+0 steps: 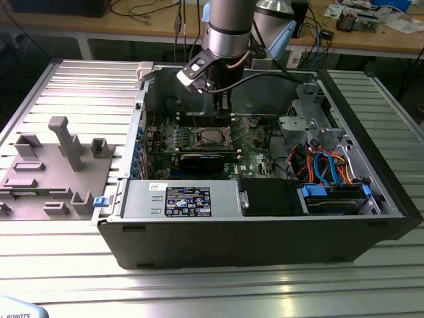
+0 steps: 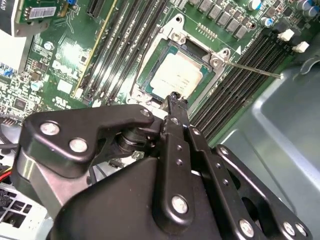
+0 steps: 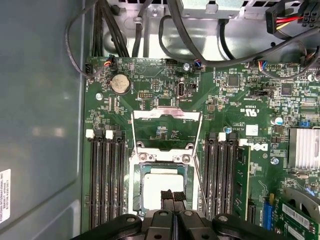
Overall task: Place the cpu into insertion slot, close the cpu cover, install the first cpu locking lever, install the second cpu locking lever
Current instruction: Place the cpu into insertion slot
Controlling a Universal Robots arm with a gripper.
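Table (image 1: 218,291): ribbed metal slats.
Middle: open PC case (image 1: 265,242).
The exterior view's left: grey fixture (image 1: 40,192), just beside the case.

cpu (image 3: 158,182) seated in insertion slot (image 3: 135,186)

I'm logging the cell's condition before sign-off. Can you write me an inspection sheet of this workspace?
Surface: slatted metal table bearing an open computer case.
Job's things: cpu sits in the insertion slot; cpu cover is open, off the cpu; one thin locking lever stands free beside the socket.
Clutter: grey fixture block on the table, at the exterior view's left.
Grippers: gripper shut, just above the cpu, nothing seen in it.
Cables: black cables by the board's edge; blue and orange cables inside the case.
Surroundings: wooden workbench behind.
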